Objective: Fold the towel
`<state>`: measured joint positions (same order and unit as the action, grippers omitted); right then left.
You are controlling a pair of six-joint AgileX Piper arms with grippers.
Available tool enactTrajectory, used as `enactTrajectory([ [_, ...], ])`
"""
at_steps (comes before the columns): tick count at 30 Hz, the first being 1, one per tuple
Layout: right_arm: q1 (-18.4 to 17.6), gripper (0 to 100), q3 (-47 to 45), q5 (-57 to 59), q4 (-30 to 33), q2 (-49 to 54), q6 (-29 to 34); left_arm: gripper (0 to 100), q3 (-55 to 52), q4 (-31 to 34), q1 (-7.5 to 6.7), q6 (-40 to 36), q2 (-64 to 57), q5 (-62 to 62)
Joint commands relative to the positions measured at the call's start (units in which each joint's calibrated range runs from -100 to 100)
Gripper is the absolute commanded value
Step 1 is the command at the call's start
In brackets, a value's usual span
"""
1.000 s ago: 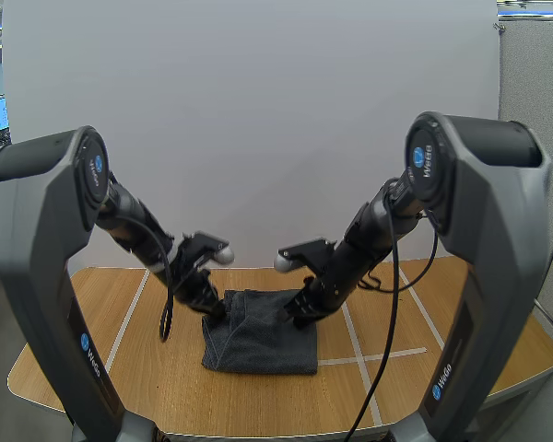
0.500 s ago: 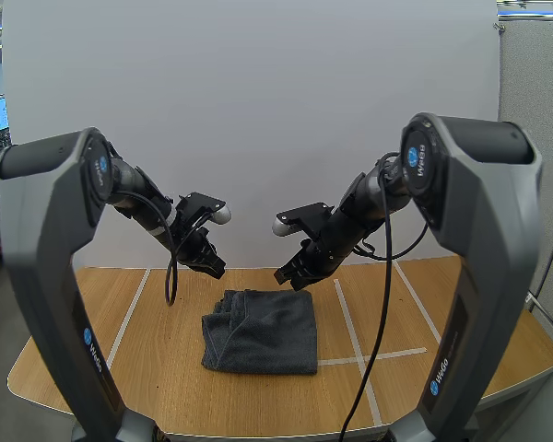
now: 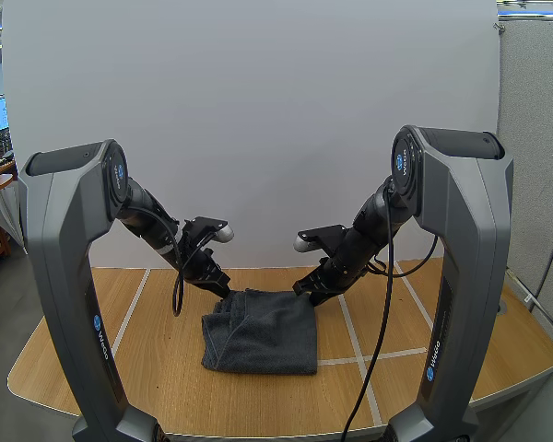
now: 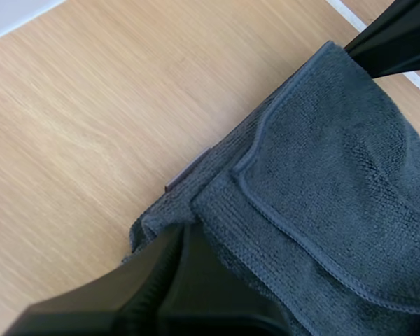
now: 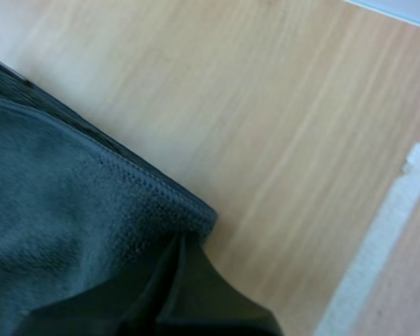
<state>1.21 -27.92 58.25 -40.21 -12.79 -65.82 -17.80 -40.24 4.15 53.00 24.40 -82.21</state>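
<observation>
The left gripper (image 3: 223,289) and right gripper (image 3: 302,291), both pressed together, sit at the far corners of the towel (image 3: 263,336), which extends toward the bases.

My towel (image 3: 263,333) is dark grey, with a soft looped surface and a stitched hem along its edges. It is folded into a thick packet that is almost square, and it lies flat on the wooden table (image 3: 147,368), about in the middle. The near edge and the right edge are straight. On the left side I see several layers one over another, and at the far left corner they are a little bunched and rounded. From the left wrist view, the upper layer lies over a lower one, and a small label sticks out at the fold.
</observation>
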Motion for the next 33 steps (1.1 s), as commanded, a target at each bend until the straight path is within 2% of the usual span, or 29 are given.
enactTrajectory([
  [1, 0.07, 0, 0.38, 1.08, -1.49, 0.55, -1.20, 0, 0.36, -1.19, -0.16, 0.17, 0.64, 0.06],
  [11, 0.07, 0, 0.38, 3.21, -0.55, 7.66, -1.10, 0, 0.36, -1.30, -0.16, 0.17, 2.88, 2.79],
  [22, 0.07, 0, 0.24, 3.05, -1.50, -2.11, -1.20, 0, 0.36, -0.99, -0.16, 0.17, 4.49, 6.33],
  [27, 0.07, 0, 0.24, 3.05, -1.63, -1.94, -1.20, 0, 0.36, -1.71, -0.16, 0.09, 5.82, 5.93],
  [33, 0.07, 0, 0.24, 4.62, -1.63, 2.96, -1.20, 0, 0.52, -2.70, 0.01, 0.09, 0.92, 0.20],
])
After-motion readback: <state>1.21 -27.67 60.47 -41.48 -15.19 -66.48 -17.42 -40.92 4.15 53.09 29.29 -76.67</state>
